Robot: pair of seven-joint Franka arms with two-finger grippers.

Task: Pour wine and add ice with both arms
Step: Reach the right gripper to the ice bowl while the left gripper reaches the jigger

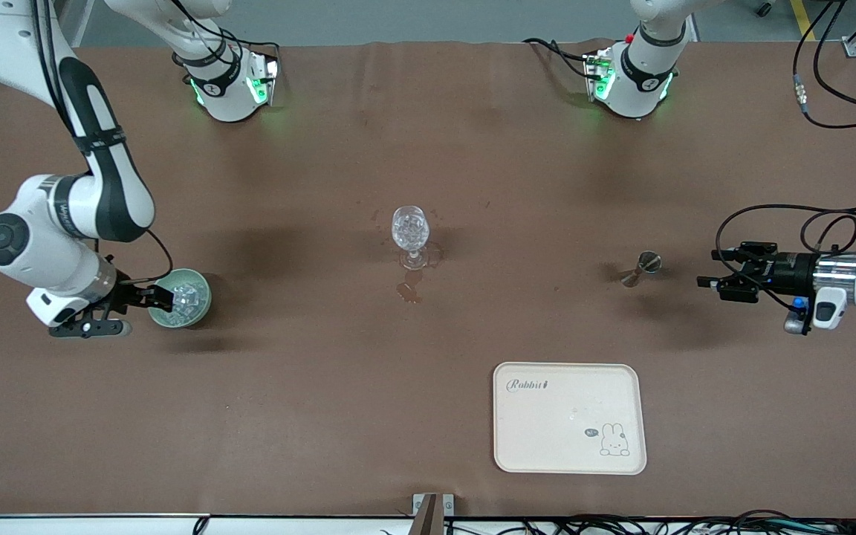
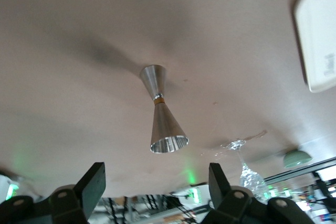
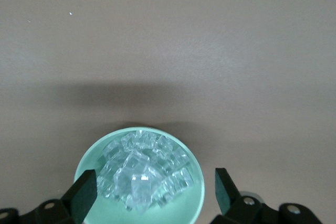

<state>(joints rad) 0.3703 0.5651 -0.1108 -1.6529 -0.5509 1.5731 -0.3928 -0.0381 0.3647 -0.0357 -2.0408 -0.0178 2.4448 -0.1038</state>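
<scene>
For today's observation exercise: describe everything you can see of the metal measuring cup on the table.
The silver hourglass-shaped metal measuring cup is two cones joined at a narrow waist with a thin orange band. It stands upright on the brown table, its wider mouth facing up, and the open left claw is not touching it. Its shiny inside looks empty.

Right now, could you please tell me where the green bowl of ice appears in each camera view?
Front view: the green bowl sits at the right arm's end of the table, with the right gripper at it, fingers open.
Left wrist view: small, near the picture's edge, past the wine glass.
Right wrist view: large between the open fingers, filled with ice.
Shared landmark: the brown table cover.
</scene>
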